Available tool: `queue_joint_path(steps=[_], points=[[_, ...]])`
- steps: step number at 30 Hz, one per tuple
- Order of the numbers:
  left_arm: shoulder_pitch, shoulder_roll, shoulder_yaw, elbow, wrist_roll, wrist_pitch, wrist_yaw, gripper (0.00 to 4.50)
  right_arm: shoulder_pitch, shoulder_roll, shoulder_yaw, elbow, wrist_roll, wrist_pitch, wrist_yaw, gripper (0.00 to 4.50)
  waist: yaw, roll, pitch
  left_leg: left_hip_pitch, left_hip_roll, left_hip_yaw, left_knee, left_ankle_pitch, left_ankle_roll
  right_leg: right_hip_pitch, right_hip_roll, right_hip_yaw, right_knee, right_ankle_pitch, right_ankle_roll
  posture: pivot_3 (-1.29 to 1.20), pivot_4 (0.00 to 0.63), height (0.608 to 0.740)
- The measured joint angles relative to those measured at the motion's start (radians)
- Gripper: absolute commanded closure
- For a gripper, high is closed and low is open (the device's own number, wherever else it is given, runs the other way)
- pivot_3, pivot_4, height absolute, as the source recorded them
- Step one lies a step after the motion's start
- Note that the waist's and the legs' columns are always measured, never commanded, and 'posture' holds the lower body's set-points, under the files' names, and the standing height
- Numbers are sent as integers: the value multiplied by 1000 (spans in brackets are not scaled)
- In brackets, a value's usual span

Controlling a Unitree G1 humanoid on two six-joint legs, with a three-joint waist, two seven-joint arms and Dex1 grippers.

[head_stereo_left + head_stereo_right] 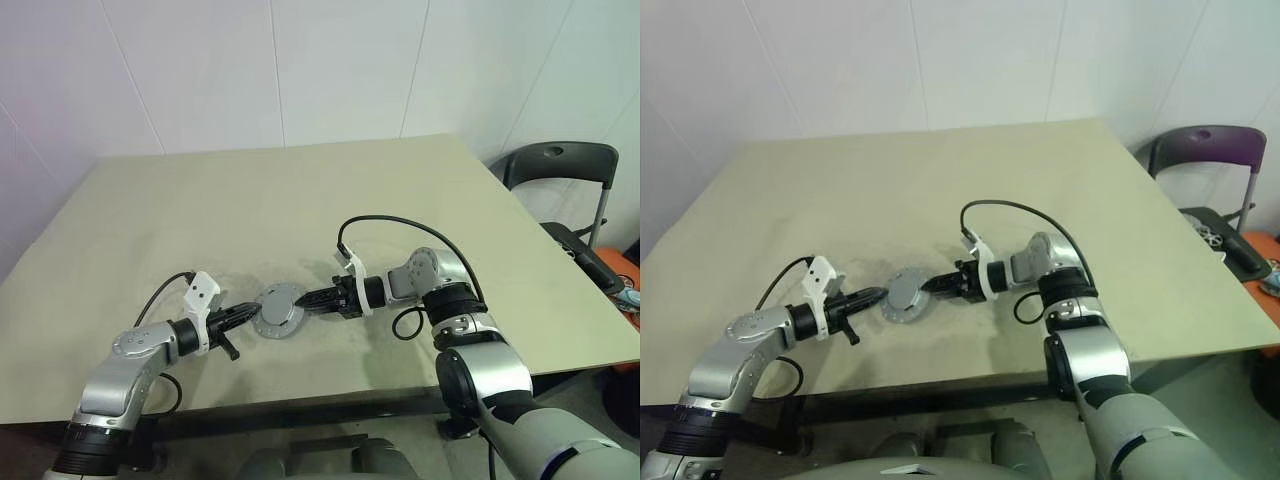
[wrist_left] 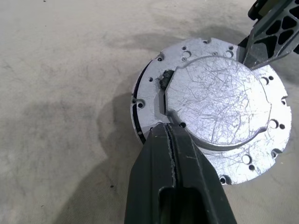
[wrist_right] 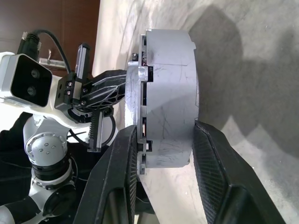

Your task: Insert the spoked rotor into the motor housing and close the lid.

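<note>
Silver-grey jointed arms, black cables, white wrist brackets, black ribbed fingers (image 3: 219, 177)

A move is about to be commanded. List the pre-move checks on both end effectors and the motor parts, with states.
1. Left end effector shut, tip against the lid rim: ok.
2. Right end effector closing across the motor housing, one finger on each face: ok.
3. Lid flush on the housing: cannot tell; dark gaps show along the seam in the right wrist view.
4. Spoked rotor inside: cannot tell, hidden.
5. Assembly lifted off the table: cannot tell.
</note>
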Motion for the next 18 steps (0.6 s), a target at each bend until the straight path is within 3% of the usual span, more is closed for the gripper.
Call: queue_joint_path(steps=[6,15,18], points=[[11,-22,45,5,-42,22,14,4500,0,10,-10,0,12,-1,-17,3158,-6,0,0,-2,1,-1,0,0,0,-2,0,0,0,0,0,0,0,740],[72,-128,401,0,-356,248,225,4500,0,13,-39,-2,26,3,-46,3158,-22,-1,0,-5,1,-2,-1,0,0,-5,-1,0,0,0,1,0,0,740],[110,-151,451,-8,-447,306,247,4500,-5,9,-49,-3,40,7,-47,3158,-21,-1,1,-5,0,-2,-1,0,0,-5,-2,0,-1,0,1,0,0,740]])
